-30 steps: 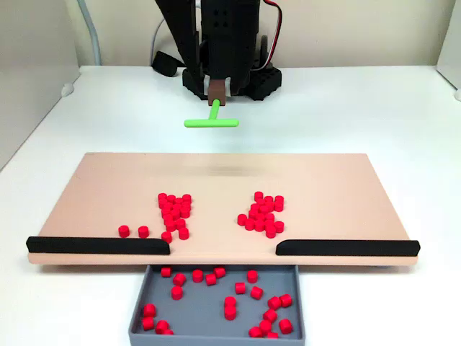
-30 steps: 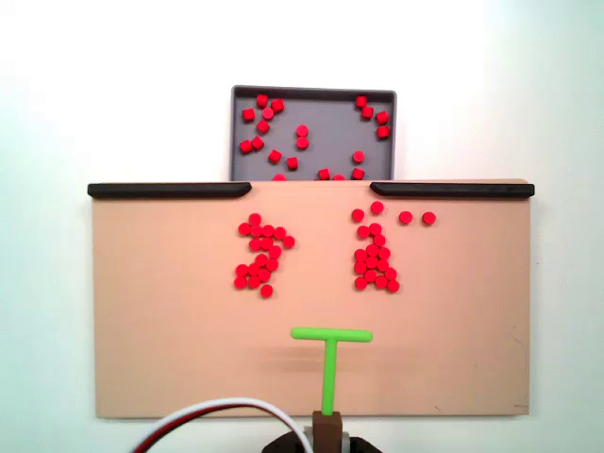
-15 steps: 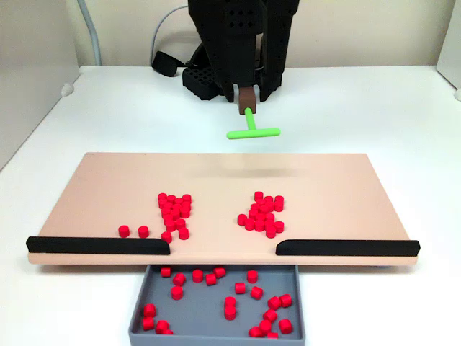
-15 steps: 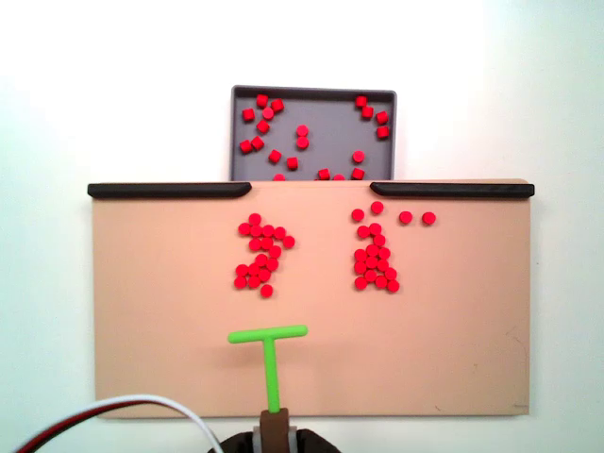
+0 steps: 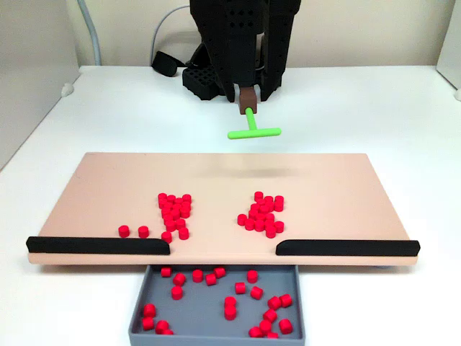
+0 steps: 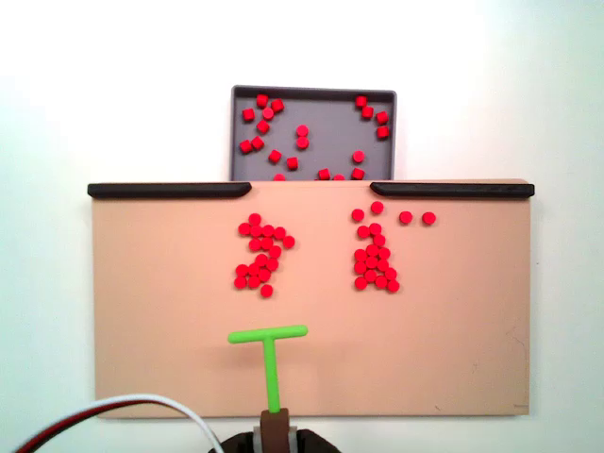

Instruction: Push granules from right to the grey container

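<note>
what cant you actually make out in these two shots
- Gripper fingers: in both fixed views the green pusher enters a brown holder under the black arm; open or shut cannot be told.
- Grey container: its near wall is cut off by the bottom edge in a fixed view; its board-side end is hidden under the peach board in another.
- Pusher height above the board: unclear.

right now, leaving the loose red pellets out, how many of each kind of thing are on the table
black strips: 2
peach board: 1
grey tray: 1
green T pusher: 1
total: 5
</note>
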Controlling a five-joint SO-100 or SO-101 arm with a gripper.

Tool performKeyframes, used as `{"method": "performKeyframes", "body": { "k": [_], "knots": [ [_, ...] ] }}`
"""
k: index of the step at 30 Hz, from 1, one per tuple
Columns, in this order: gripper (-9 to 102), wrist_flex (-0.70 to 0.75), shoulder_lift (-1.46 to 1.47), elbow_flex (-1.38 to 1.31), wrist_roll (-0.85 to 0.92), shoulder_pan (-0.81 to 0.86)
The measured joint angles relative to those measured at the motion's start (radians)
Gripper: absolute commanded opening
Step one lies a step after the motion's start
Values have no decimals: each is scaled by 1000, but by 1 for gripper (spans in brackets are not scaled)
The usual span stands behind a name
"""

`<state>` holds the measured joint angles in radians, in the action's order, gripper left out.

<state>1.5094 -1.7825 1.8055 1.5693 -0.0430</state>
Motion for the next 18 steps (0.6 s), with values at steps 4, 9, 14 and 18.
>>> {"method": "performKeyframes", "body": {
  "k": [4,9,14,18],
  "knots": [
    [0,0,0,0,0,5],
    [0,0,0,0,0,9],
    [0,0,0,0,0,9],
    [0,0,0,0,-6,9]
  ]
}}
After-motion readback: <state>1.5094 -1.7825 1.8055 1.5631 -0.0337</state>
